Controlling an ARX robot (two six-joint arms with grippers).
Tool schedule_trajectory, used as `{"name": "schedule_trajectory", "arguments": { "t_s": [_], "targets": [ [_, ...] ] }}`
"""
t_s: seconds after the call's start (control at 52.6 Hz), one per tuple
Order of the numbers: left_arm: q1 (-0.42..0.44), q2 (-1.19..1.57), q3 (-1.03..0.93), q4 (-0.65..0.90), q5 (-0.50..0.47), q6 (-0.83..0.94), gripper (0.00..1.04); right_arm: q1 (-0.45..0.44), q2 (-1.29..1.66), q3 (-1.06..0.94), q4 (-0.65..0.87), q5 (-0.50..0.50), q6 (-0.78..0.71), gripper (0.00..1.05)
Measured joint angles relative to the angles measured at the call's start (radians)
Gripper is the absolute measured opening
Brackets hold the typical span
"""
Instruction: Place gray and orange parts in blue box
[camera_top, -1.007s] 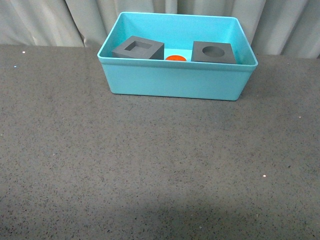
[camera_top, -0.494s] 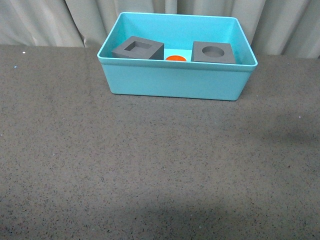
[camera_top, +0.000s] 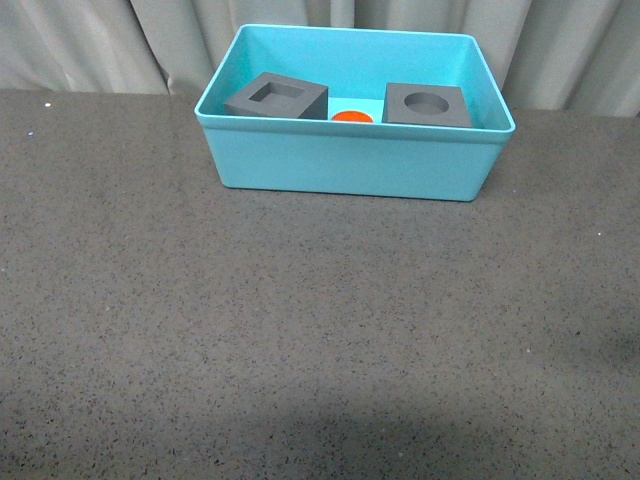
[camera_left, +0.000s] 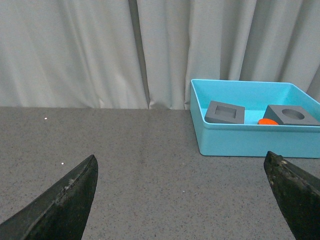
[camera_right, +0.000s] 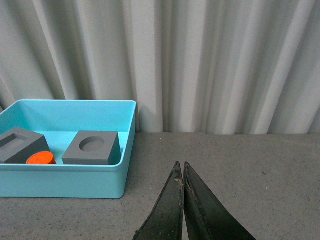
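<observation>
Left pincer (camera_left: 182, 195): my wrist camera shows its two dark fingers spread wide apart, nothing between them, high over the table.
Right pincer (camera_right: 183, 172): fingers pressed together tip to tip, gripping nothing; neither arm shows in my front view.
Blue box (camera_top: 345, 165): sits at 12 o'clock on my front view, against the far table edge, long axis running 9 to 3.
Square-recess cube (camera_top: 277, 97): inside the box toward 10 o'clock, turned so a corner points at me, recess facing up.
Orange cylinder (camera_top: 351, 117): between the two cubes, upright, only its round top visible to me; I can't read any print.
Round-hole cube (camera_top: 428, 105): inside the box toward 1 o'clock, squared with the walls, hole facing up.
Table (camera_top: 300, 330): dark speckled surface.
Curtain (camera_top: 100, 45): pale pleated folds behind the box.
</observation>
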Motion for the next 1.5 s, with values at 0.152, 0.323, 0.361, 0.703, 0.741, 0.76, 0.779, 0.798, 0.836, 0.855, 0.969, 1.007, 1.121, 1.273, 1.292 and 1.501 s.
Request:
{"name": "schedule_trajectory", "arguments": {
  "t_s": [0.152,0.323,0.361,0.703,0.741,0.76,0.779,0.798,0.836,0.855,0.969,1.007,1.121,1.273,1.292,1.501],
  "targets": [
    [0.000,0.000,0.000,0.000,0.000,0.000,0.98,-0.028,-0.104,-0.048,-0.057,-0.029,-0.001,0.00],
    [0.000,0.000,0.000,0.000,-0.001,0.000,0.98,-0.117,-0.192,-0.122,-0.071,-0.111,-0.001,0.00],
    [0.000,0.000,0.000,0.000,0.000,0.000,0.98,-0.119,-0.226,-0.133,-0.102,-0.116,-0.001,0.00],
    [0.000,0.000,0.000,0.000,0.000,0.000,0.98,-0.119,-0.473,-0.147,-0.318,-0.119,-0.001,0.00],
    [0.000,0.000,0.000,0.000,0.000,0.000,0.98,-0.119,-0.505,-0.147,-0.347,-0.119,-0.001,0.00],
    [0.000,0.000,0.000,0.000,0.000,0.000,0.98,-0.119,-0.513,-0.147,-0.355,-0.119,-0.001,0.00],
    [0.000,0.000,0.000,0.000,0.000,0.000,0.98,-0.119,-0.529,-0.147,-0.369,-0.119,-0.001,0.00],
    [0.000,0.000,0.000,0.000,0.000,0.000,0.98,-0.119,-0.546,-0.147,-0.386,-0.119,-0.001,0.00],
    [0.000,0.000,0.000,0.000,0.000,0.000,0.98,-0.119,-0.575,-0.148,-0.413,-0.119,-0.001,0.00],
    [0.000,0.000,0.000,0.000,0.000,0.000,0.98,-0.119,-0.585,-0.148,-0.422,-0.119,-0.001,0.00],
    [0.000,0.000,0.000,0.000,0.000,0.000,0.98,-0.119,-0.638,-0.148,-0.471,-0.119,-0.001,0.00],
    [0.000,0.000,0.000,0.000,0.000,0.000,0.98,-0.119,-0.659,-0.148,-0.492,-0.119,-0.001,0.00],
    [0.000,0.000,0.000,0.000,0.000,0.000,0.98,-0.119,-0.715,-0.148,-0.547,-0.119,-0.001,0.00],
    [0.000,0.000,0.000,0.000,0.000,0.000,0.98,-0.119,-0.769,-0.148,-0.600,-0.119,-0.001,0.00],
    [0.000,0.000,0.000,0.000,0.000,0.000,0.98,-0.119,-0.771,-0.148,-0.602,-0.119,-0.001,0.00],
    [0.000,0.000,0.000,0.000,0.000,0.000,0.98,-0.119,-0.834,-0.148,-0.665,-0.119,-0.001,0.00]
  ]
}}
